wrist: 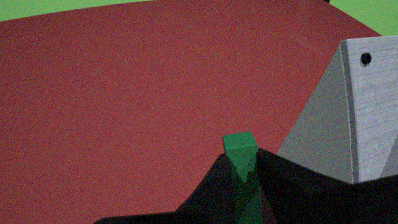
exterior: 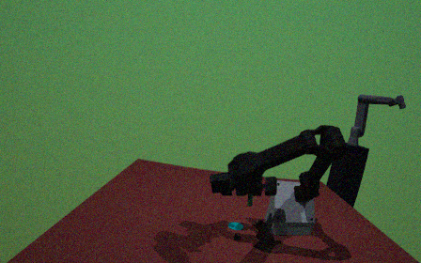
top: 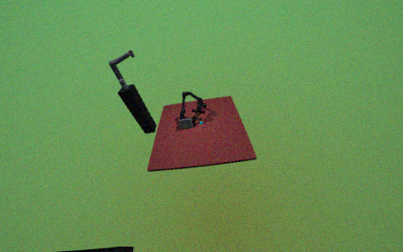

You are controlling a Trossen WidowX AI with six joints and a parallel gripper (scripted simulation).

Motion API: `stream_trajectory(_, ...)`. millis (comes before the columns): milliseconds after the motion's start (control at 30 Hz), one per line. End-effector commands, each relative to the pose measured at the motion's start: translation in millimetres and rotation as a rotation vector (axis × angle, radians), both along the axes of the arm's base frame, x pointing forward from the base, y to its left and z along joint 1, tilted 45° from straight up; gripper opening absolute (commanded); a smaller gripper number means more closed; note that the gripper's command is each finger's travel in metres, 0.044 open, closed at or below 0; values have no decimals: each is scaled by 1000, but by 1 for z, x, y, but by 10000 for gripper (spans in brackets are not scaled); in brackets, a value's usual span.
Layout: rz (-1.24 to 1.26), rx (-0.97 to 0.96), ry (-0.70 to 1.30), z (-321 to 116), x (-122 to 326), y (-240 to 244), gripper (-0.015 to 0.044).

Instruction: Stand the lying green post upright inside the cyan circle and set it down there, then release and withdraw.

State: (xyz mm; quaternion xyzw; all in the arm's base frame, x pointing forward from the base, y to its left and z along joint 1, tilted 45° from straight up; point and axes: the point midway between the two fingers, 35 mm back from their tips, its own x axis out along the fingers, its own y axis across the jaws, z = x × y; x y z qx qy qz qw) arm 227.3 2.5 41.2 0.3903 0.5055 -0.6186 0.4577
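My gripper [exterior: 250, 193] [wrist: 240, 158] is shut on the green post [exterior: 250, 201] [wrist: 240, 142]. In the exterior view the post's lower part hangs down, roughly upright, clear above the table; its upper part is hidden by the gripper. The wrist view shows one end of it sticking out past the dark fingertips. The cyan circle [top: 201, 122] [exterior: 235, 225] lies flat on the table, below the post and a little to its left in the exterior view. The circle is out of the wrist view. In the top view the post is too small to tell.
The red table [top: 203, 148] [exterior: 118, 211] [wrist: 125, 100] carries the arm's grey base plate [top: 185, 123] [wrist: 375, 110], close to the right of the gripper in the exterior view. A black pedestal [top: 137, 108] [exterior: 350, 176] with a grey jointed arm stands beyond the table. Arm shadows surround the circle.
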Motion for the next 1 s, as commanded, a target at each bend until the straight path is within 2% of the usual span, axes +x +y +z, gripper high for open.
stream_trajectory(0, 4, -32, -10, 2, 1, 1, 23)
stream_trajectory(967, 34, -234, -104, 13, 9, 4, 23)
